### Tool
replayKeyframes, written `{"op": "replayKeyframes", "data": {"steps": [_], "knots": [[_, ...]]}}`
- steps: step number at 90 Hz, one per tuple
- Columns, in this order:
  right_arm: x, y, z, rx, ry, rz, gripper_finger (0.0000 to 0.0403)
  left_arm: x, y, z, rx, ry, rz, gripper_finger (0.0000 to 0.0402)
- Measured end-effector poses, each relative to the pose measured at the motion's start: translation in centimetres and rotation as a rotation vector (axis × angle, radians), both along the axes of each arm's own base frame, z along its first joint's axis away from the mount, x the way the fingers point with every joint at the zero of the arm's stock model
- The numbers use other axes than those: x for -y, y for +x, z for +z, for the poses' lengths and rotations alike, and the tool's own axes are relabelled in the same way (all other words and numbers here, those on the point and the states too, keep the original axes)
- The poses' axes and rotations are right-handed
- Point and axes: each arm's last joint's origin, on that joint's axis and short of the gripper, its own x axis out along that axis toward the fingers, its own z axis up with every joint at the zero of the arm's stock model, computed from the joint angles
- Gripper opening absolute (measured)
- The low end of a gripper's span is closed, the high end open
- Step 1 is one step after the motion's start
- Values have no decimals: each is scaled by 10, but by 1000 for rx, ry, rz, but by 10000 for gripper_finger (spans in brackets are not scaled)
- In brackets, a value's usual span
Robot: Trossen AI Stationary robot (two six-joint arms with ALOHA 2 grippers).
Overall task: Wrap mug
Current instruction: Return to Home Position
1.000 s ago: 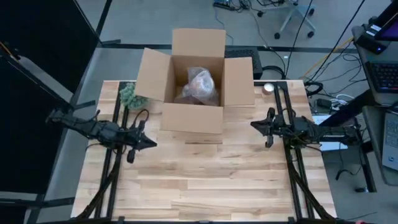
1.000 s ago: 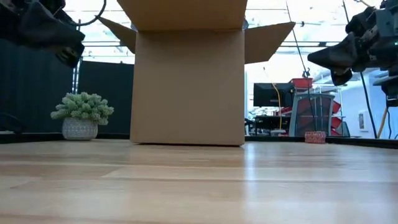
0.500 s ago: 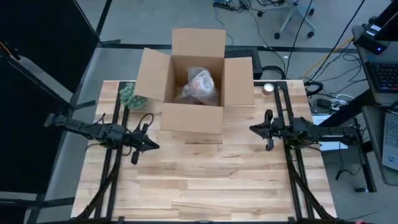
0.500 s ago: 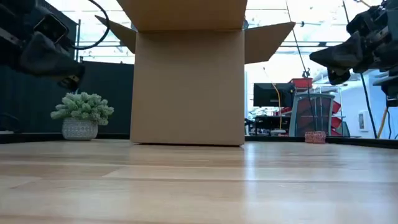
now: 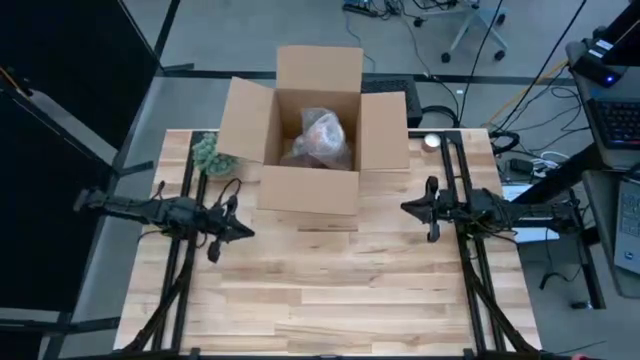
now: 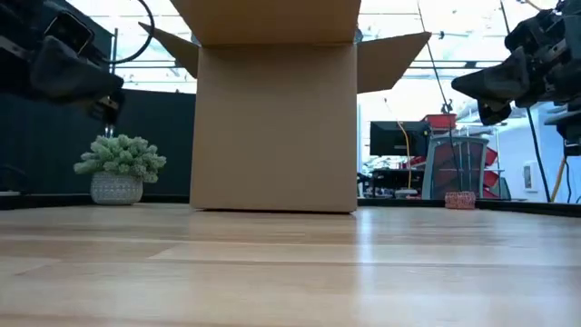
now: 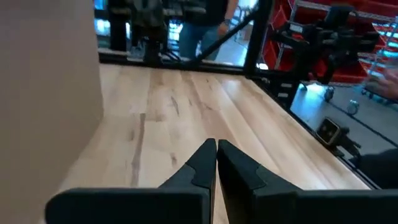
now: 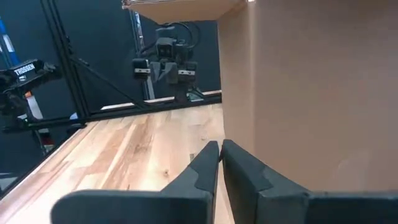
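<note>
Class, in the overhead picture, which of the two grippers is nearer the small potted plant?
The left gripper: it hangs on the same side of the cardboard box as the potted plant; the right gripper is off the opposite side.

Overhead camera looks straight down, low camera level across table (image 5: 350, 290); both show box (image 5: 308, 190)

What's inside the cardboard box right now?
A clear bubble-wrap bundle lies in the open cardboard box. The wrap covers its contents, so what it holds cannot be made out.
</note>
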Motion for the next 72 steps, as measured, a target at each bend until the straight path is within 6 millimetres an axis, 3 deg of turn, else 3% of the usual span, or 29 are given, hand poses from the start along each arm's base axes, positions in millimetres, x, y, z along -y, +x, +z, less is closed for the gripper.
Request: {"op": "replayKeyframes", "data": {"steps": [72], "knots": [[0, 0, 0, 1, 0, 0, 9, -22, -1, 1, 18, 1, 205, 4]]}}
